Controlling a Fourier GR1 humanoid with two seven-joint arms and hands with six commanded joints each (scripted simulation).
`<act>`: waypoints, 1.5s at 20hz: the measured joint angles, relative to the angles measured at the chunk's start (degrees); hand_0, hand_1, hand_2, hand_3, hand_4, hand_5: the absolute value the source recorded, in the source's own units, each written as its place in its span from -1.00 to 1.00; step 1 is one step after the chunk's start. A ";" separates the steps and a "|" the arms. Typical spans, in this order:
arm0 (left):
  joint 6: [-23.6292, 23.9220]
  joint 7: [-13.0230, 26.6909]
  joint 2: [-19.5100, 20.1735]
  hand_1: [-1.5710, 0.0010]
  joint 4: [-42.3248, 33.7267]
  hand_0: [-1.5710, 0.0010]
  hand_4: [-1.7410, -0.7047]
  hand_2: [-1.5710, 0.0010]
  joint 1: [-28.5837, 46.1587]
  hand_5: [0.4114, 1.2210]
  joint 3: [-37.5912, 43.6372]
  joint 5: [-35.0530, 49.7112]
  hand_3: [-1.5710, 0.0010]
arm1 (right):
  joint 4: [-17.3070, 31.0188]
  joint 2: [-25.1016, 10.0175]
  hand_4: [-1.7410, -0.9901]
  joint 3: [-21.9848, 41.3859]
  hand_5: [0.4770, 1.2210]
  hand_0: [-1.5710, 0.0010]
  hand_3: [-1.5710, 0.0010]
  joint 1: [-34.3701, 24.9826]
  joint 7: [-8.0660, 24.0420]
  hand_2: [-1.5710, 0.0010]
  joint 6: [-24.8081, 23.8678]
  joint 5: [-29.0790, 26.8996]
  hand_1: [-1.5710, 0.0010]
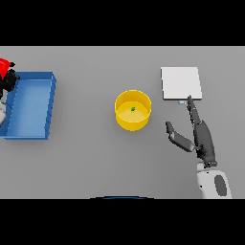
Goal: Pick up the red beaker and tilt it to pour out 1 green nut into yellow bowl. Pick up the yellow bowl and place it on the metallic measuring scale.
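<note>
- Red beaker (5,65) shows only partly at the far left edge of the head view, just beyond the far left corner of a blue tray (29,105).
- Left hand (9,79), dark and mostly cut off by the frame, sits against the beaker; whether its fingers are curled round the beaker cannot be told.
- Yellow bowl (133,110) stands upright near the middle of the grey table (91,158), well apart from the tray.
- One small green nut (133,109) lies on the bowl's floor.
- Flat, pale square scale (181,83) rests to the right of the bowl and a little farther back, not touching it.
- Right hand (203,138) reaches in from the lower right, fingers straight and spread, thumb held out toward the bowl.
- Its longest fingertip comes just up to the near edge of the scale; the hand holds nothing and stands clear of the bowl.
</note>
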 measured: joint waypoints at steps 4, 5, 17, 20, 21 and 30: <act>1.49 2.00 0.06 -1.00 -0.36 -1.00 -0.86 -1.00 0.65 0.23 -3.04 0.82 -0.98 | -0.04 0.15 0.43 0.02 -0.49 1.00 1.00 0.89 -0.17 1.00 -0.25 0.15 1.00; 0.86 1.98 0.86 -1.00 -0.55 -1.00 -0.59 -1.00 0.71 0.12 -4.09 1.03 -0.91 | -0.59 0.44 0.45 0.59 -0.50 1.00 1.00 1.30 -1.30 1.00 -0.55 0.81 1.00; -15.29 0.63 5.05 0.84 -6.08 0.80 0.82 0.84 1.93 -0.34 -5.15 9.11 0.85 | -2.29 0.70 0.47 1.27 -0.50 1.00 1.00 2.00 1.97 1.00 -0.30 1.05 1.00; -14.11 -1.25 4.92 0.92 -5.72 0.90 0.85 0.92 1.32 -0.35 -3.99 9.30 0.92 | -2.18 0.46 0.45 1.55 -0.51 1.00 1.00 1.98 2.56 1.00 -0.98 2.43 1.00; -13.69 -1.78 4.85 0.93 -5.91 0.92 0.84 0.93 1.46 -0.35 -3.67 9.55 0.94 | -2.07 0.21 0.43 1.82 -0.51 1.00 1.00 1.80 2.80 1.00 -1.39 3.49 1.00; -12.11 -3.90 3.27 0.99 -5.09 0.99 0.83 0.99 1.71 -0.27 -3.48 9.61 0.99 | 1.17 -8.43 0.26 6.05 -0.42 1.00 1.00 -8.98 3.47 1.00 7.30 9.10 1.00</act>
